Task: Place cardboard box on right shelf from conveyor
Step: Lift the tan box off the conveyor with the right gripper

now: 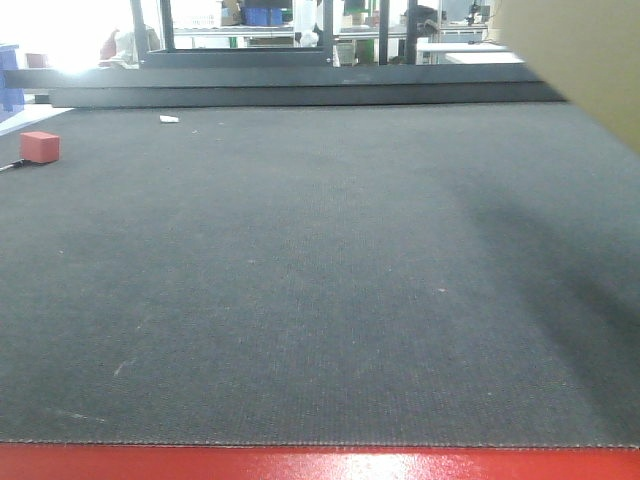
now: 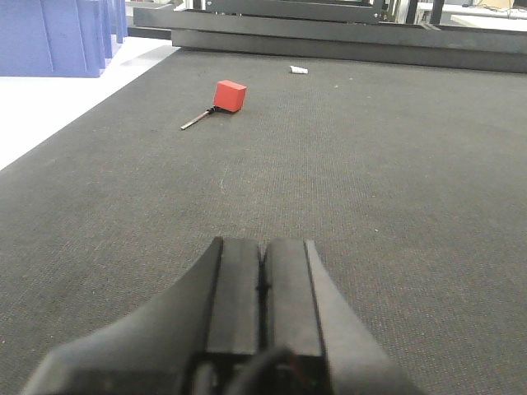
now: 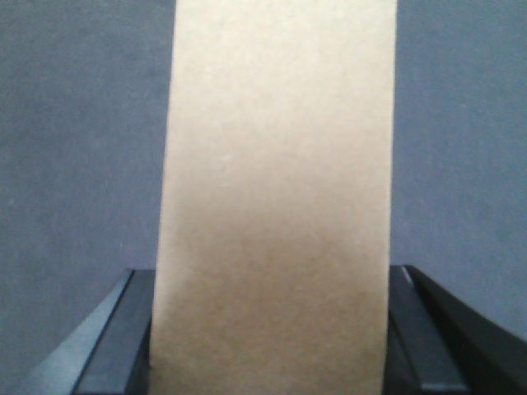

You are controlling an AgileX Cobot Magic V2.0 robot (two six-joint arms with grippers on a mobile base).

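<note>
R hand point(image 3: 272, 329) clamps plain tan cardboard box point(image 3: 276, 164) above conveyor point(image 3: 82, 123).

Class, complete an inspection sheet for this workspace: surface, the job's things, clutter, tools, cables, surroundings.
Surface: dark grey conveyor, red front edge, a few pale scuffs.
Job's things: cardboard box clamped in the right tool, apparently off the belt; right shelf not in view.
Clutter: small red block far left, thin stick at its base; white scrap further back.
Tools: left tool shut, empty; right tool shut on the box.
Cables: nothing seen.
Surroundings: dark metal rail behind; blue bins at the left.
</note>
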